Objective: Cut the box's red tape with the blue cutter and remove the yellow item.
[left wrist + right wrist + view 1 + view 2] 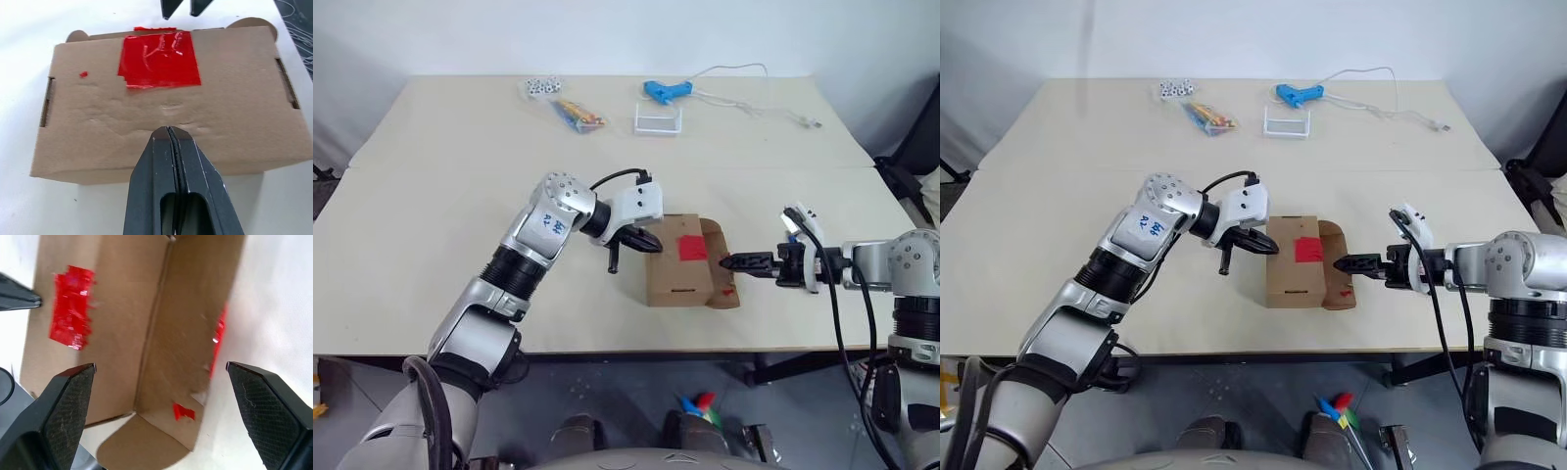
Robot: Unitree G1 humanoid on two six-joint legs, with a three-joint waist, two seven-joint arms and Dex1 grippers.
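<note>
The brown box lies near the table's front edge, with the red tape on its top panel. A flap on its right side stands open, with red tape scraps along its edge. My left gripper is shut with nothing between its fingers, and its tip is at the box's left edge. To the right of the box, my right gripper is open and points at the open flap; its fingers spread wide in front of it. The blue cutter and the yellow item are out of view.
At the table's far side lie a light blue glue gun with a white cord, a small clear frame, a bag of coloured sticks and small white pieces. The table's front edge runs close in front of the box.
</note>
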